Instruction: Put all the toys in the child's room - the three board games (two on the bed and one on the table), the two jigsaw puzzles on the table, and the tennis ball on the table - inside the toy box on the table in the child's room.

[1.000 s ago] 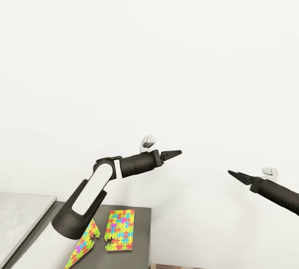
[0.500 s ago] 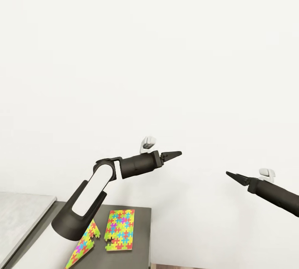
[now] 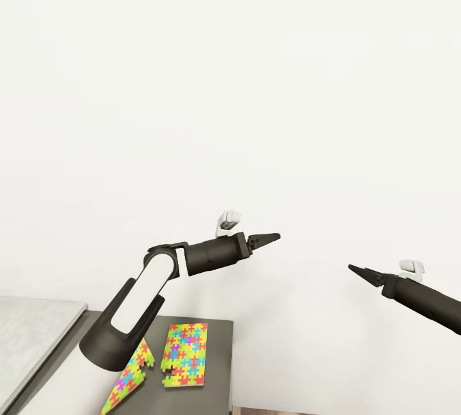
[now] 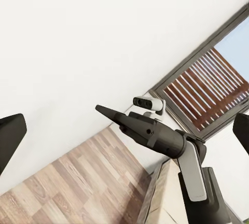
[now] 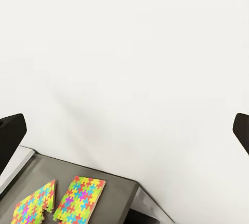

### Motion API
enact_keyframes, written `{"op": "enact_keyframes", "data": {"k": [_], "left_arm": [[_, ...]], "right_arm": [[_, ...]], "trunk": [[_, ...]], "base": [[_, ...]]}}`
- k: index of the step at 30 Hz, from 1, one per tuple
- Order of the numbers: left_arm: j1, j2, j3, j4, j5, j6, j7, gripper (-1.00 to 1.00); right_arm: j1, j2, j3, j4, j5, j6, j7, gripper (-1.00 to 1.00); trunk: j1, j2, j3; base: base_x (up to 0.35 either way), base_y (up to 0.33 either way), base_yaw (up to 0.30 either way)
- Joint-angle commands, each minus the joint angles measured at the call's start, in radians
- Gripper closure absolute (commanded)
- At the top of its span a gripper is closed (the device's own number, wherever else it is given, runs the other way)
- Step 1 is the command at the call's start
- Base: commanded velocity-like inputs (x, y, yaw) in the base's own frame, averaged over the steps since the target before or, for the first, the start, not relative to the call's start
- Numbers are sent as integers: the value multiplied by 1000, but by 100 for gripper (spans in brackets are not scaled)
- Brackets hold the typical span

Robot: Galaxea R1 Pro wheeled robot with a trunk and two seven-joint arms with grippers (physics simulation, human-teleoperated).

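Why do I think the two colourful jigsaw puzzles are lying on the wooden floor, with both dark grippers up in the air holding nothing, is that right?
Nearly right. The two colourful jigsaw puzzles lie on the dark grey table, not the wooden floor; the head view and the right wrist view both show this. The left gripper and right gripper do hang in the air holding nothing.

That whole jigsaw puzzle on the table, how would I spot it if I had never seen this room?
Look low in the head view for the dark grey table against the white wall. Two bright multicoloured jigsaw puzzles lie side by side on it. The whole jigsaw puzzle is the neat rectangle nearer the table's right edge, fully in sight; its neighbour, the other puzzle, sits partly under the robot's left arm.
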Motion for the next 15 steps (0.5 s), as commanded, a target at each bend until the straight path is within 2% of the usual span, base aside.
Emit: {"op": "enact_keyframes", "data": {"k": [1, 8, 15], "left_arm": [[0, 0, 0, 0, 1, 2, -1, -100], [0, 0, 0, 0, 1, 2, -1, -100], [-3, -28, -32, -21, -2, 6, -40, -100]], "right_arm": [[0, 0, -1, 0, -1, 5, 2, -100], [0, 0, -1, 0, -1, 5, 2, -100], [19, 5, -40, -30, 14, 3, 42, -100]], "trunk": [[0, -1, 0], [0, -1, 0], [0, -1, 0]], "base": [[0, 0, 0], [0, 0, 0], [0, 0, 0]]}}
